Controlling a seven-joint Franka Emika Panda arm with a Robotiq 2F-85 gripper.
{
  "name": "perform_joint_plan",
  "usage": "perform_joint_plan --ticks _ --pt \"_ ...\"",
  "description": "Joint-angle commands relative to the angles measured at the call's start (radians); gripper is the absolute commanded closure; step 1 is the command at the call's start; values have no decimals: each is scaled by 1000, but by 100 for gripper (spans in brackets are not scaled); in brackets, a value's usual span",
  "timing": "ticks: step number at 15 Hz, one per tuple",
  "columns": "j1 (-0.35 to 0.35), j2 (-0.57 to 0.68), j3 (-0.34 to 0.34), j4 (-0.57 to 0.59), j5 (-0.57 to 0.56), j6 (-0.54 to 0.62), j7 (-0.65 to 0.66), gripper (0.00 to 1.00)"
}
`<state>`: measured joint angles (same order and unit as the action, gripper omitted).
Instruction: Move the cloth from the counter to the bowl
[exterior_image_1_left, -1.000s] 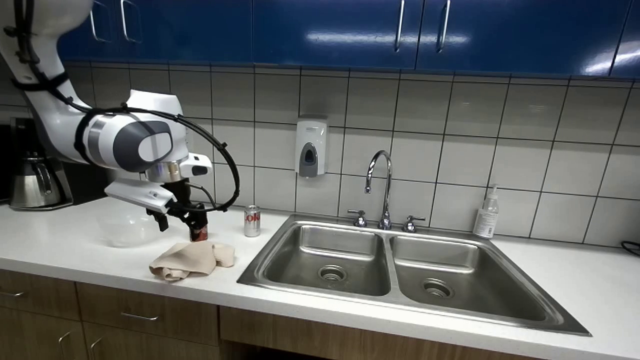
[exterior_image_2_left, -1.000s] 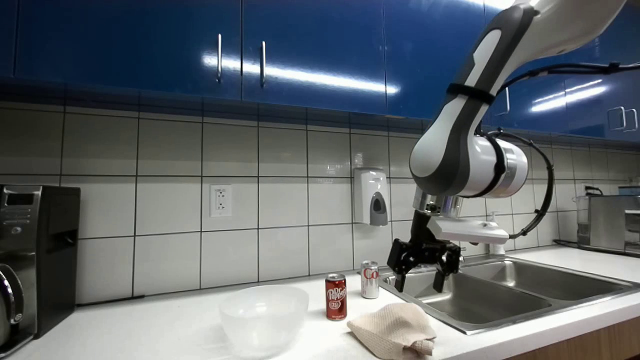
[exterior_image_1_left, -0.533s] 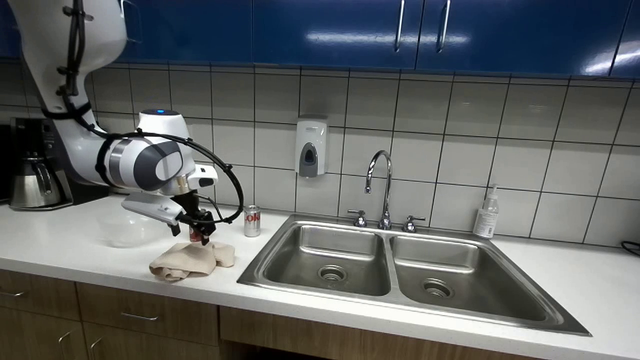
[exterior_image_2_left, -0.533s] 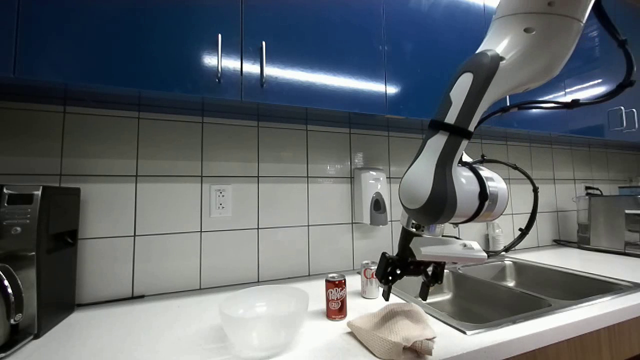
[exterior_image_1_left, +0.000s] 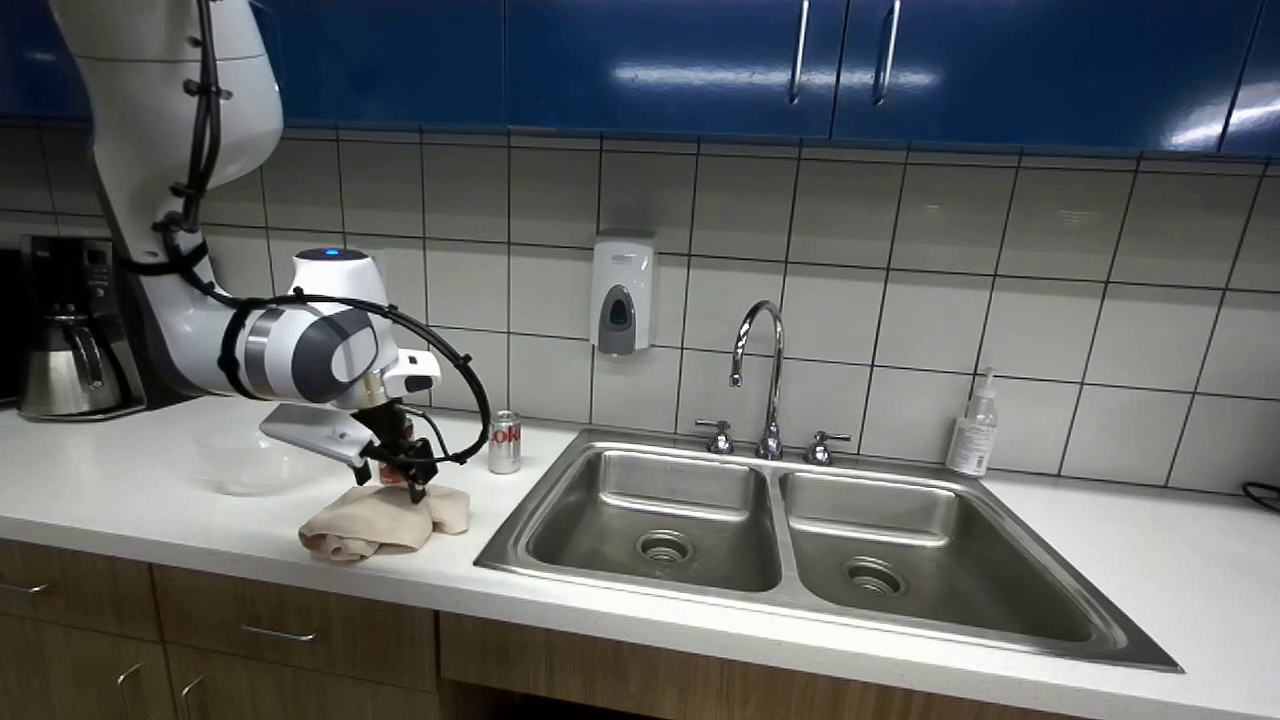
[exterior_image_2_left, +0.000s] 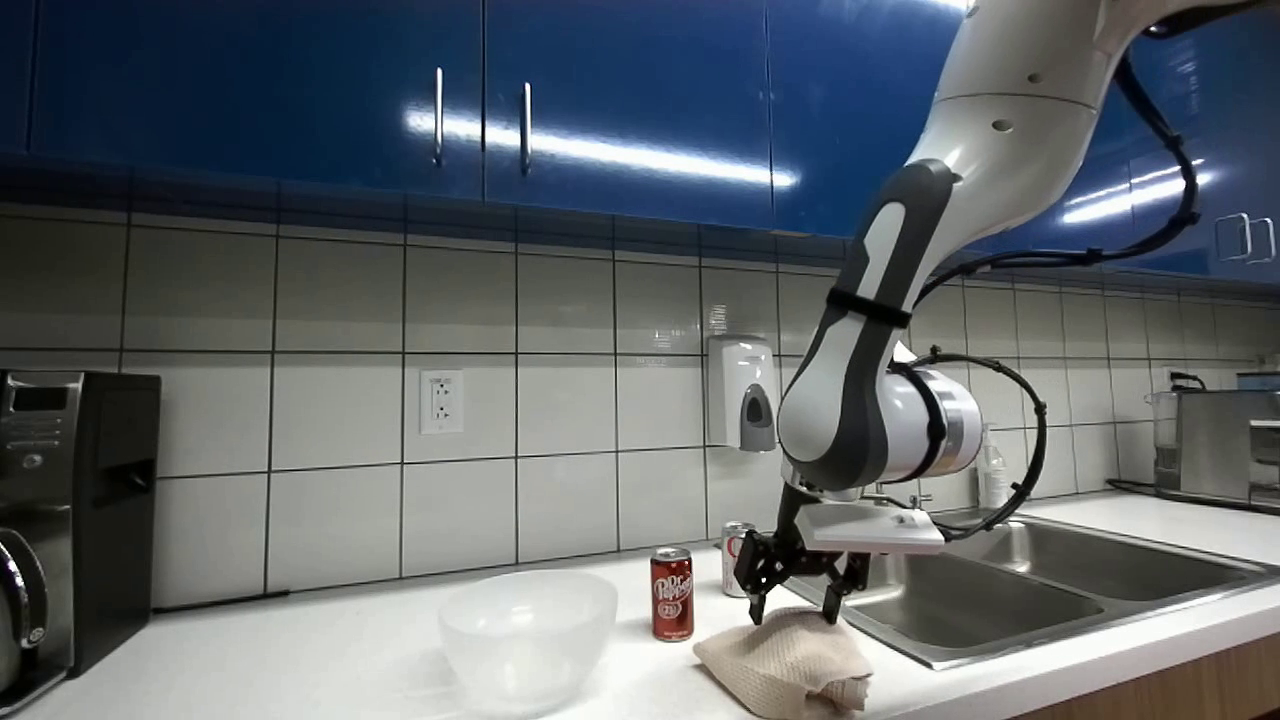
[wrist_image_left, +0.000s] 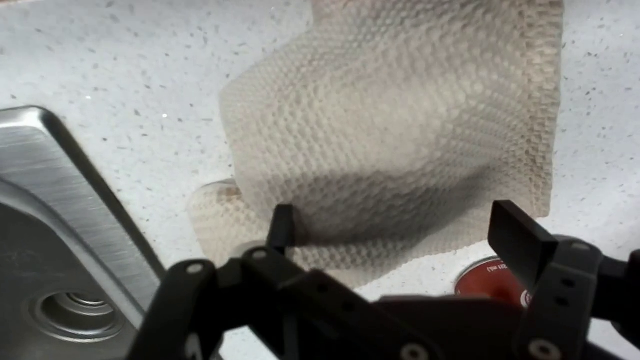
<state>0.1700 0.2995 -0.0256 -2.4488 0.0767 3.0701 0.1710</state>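
The beige, textured cloth lies crumpled on the white counter (exterior_image_2_left: 300, 660). It shows in both exterior views (exterior_image_1_left: 370, 522) (exterior_image_2_left: 785, 662) and fills the middle of the wrist view (wrist_image_left: 390, 125). The translucent bowl stands on the counter in both exterior views (exterior_image_1_left: 245, 465) (exterior_image_2_left: 525, 640); it is out of the wrist view. My gripper (exterior_image_2_left: 795, 612) is open and points down over the back part of the cloth. Its two fingers (wrist_image_left: 397, 220) are wide apart with nothing held between them. The fingertips are at or just above the cloth; I cannot tell whether they touch it.
A red Dr Pepper can (exterior_image_2_left: 672, 595) stands between bowl and cloth, close to the gripper, and shows in the wrist view (wrist_image_left: 485, 282). A silver Coke can (exterior_image_1_left: 505, 443) stands behind. The double sink (exterior_image_1_left: 785, 590) lies beside the cloth. A coffee maker (exterior_image_2_left: 90, 520) stands beyond the bowl.
The arm has come down and forward, bringing the open gripper from above the counter behind the cloth to right over the cloth. The cloth, bowl and cans have not moved.
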Motion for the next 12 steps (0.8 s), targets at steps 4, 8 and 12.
perform_joint_plan --ticks 4,8,12 --pt "9 45 2 33 1 9 27 0" --pt "4 57 4 31 6 7 25 0" --pt "-4 63 12 29 11 6 21 0"
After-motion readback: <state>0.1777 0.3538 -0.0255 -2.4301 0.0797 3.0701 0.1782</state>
